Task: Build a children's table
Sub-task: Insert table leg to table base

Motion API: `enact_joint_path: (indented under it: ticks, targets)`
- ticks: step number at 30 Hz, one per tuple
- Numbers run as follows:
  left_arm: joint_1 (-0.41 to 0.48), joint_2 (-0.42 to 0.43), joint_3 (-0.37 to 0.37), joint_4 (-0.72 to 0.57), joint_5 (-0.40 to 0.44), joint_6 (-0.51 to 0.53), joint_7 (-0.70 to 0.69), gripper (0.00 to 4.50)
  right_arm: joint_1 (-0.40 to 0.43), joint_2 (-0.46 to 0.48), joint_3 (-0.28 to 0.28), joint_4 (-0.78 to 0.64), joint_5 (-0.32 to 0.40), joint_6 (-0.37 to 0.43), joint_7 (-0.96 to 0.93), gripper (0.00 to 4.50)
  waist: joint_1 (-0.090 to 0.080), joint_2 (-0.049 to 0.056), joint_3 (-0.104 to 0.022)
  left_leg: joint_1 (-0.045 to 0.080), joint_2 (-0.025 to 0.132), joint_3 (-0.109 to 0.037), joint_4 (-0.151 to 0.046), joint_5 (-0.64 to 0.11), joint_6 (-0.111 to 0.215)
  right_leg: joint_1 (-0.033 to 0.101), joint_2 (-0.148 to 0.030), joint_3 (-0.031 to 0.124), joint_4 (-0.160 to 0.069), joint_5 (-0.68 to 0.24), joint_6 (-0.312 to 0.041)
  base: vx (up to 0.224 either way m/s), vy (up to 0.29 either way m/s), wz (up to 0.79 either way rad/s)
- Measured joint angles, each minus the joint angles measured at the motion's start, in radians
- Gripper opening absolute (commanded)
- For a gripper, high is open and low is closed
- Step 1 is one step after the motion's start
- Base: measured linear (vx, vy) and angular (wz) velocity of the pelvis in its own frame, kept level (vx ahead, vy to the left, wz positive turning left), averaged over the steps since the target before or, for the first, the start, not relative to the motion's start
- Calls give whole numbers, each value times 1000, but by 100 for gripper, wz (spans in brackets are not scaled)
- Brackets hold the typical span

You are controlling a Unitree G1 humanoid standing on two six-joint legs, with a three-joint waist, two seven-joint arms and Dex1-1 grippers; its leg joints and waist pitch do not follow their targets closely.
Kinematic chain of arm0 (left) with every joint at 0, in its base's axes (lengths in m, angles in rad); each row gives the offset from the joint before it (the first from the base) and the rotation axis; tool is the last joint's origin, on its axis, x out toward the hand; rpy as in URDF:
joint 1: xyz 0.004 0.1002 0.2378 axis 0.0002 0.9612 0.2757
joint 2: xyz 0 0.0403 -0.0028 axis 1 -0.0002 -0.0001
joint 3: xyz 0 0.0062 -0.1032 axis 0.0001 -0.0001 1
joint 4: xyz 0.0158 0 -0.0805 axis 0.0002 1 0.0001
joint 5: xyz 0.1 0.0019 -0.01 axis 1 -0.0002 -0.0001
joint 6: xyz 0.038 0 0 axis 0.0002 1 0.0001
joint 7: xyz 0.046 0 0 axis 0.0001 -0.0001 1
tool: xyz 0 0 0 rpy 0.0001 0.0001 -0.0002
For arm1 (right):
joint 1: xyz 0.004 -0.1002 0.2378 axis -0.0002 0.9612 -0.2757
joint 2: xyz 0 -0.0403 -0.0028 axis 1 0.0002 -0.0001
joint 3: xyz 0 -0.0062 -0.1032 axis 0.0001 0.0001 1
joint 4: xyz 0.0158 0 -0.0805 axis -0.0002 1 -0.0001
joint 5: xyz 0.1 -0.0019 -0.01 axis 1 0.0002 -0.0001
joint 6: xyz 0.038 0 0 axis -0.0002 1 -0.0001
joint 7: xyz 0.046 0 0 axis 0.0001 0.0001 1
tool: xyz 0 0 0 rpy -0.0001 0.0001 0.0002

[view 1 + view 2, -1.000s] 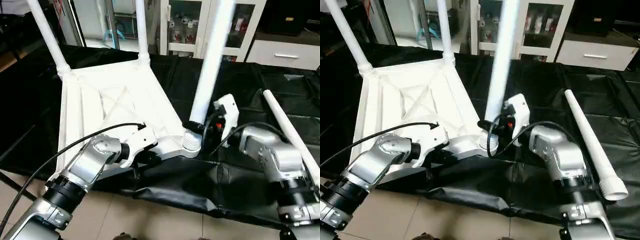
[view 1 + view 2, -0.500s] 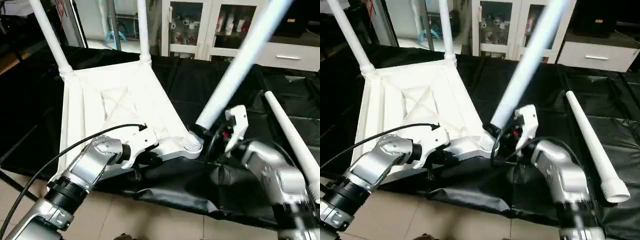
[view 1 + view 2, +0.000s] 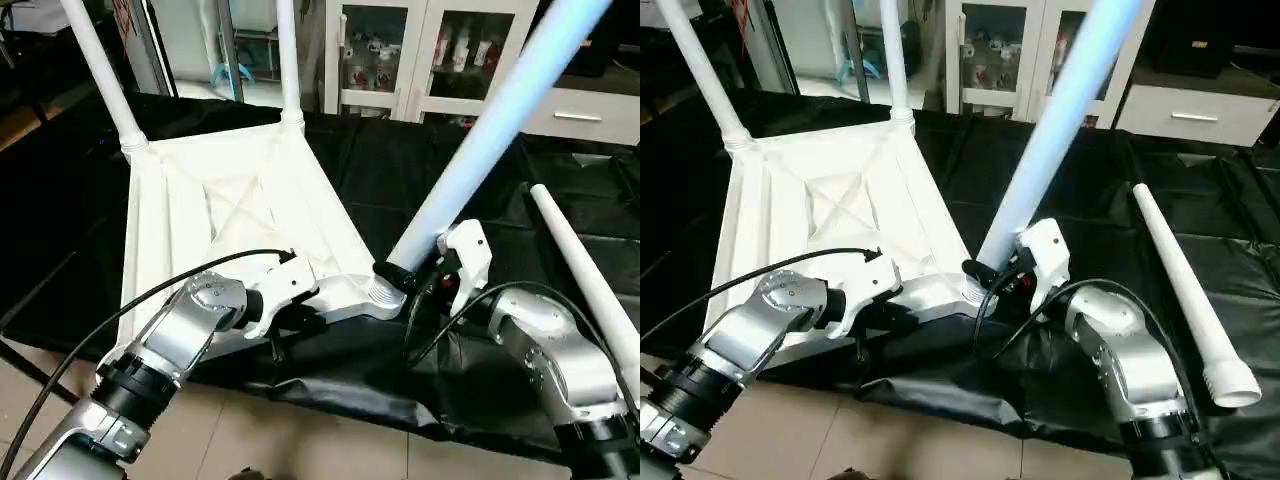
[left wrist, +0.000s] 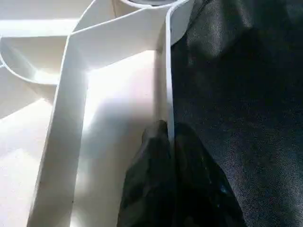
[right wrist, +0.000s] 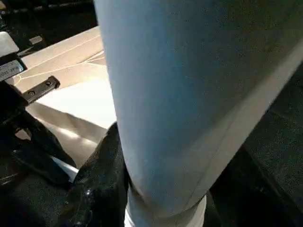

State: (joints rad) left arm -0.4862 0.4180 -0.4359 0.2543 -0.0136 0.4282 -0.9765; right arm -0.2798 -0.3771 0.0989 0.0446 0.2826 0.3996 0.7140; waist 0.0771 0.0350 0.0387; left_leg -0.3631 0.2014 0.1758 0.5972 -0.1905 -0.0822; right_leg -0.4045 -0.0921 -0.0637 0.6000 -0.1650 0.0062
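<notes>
The children's table top (image 3: 230, 200) lies upside down on the black-covered work table, ribbed underside up. Two white legs (image 3: 100, 70) (image 3: 287, 60) stand in its far corner sockets. My right gripper (image 3: 398, 275) is shut on the lower end of a third leg (image 3: 480, 140). This leg leans up and to the right, its ribbed foot at the near right corner socket (image 3: 380, 292). In the right wrist view one black finger (image 5: 102, 175) presses against this leg (image 5: 189, 94). My left gripper (image 4: 168, 130) is shut on the top's thin near rim (image 4: 166, 71). A fourth leg (image 3: 585, 270) lies loose on the cover to the right.
The black cover (image 3: 450, 380) hangs over the work table's near edge above a tiled floor (image 3: 300, 440). Glass-door cabinets (image 3: 400, 50) and a white drawer unit (image 3: 585, 110) stand behind. A black cable (image 3: 150, 290) loops over my left forearm.
The leg in my right gripper has swung from nearly upright to leaning far to the right, its foot staying by the near right socket. My left gripper has kept its hold on the rim.
</notes>
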Motion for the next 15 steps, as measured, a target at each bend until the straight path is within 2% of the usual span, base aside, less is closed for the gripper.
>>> enact_joint_path:
  ticks: [5, 7, 11, 15]
  targets:
    - [0, 3, 3, 3, 1, 0, 0, 0, -83, -32, 34, 33, -4, 85, 47, 185, -11, -2, 0, 0, 0, -1, 0, 0, 0, 1, 0, 0, 0, 0, 0, 0, 0, 0]
    - [1, 4, 3, 3, 0, 0, -2, 0, -97, -39, 41, 39, -5, 95, 61, 185, -14, -2, 0, 0, 0, -1, 0, 0, 0, 2, 0, 0, 0, 0, 0, 0, 0, 0]
    - [1, 3, 3, 2, 1, 0, -4, 0, -183, -71, 80, 87, -18, 159, 131, 185, -14, -4, -1, -2, 0, -1, -1, 0, 0, 2, 0, 0, 0, 0, 0, 0, 0, 0]
    - [1, 4, 3, 2, 1, 0, -6, 0, -198, -74, 86, 107, -20, 176, 141, 185, -15, -4, -1, -2, 0, -1, -1, 0, 0, 2, 0, 0, 0, 0, 0, 0, 0, 0]
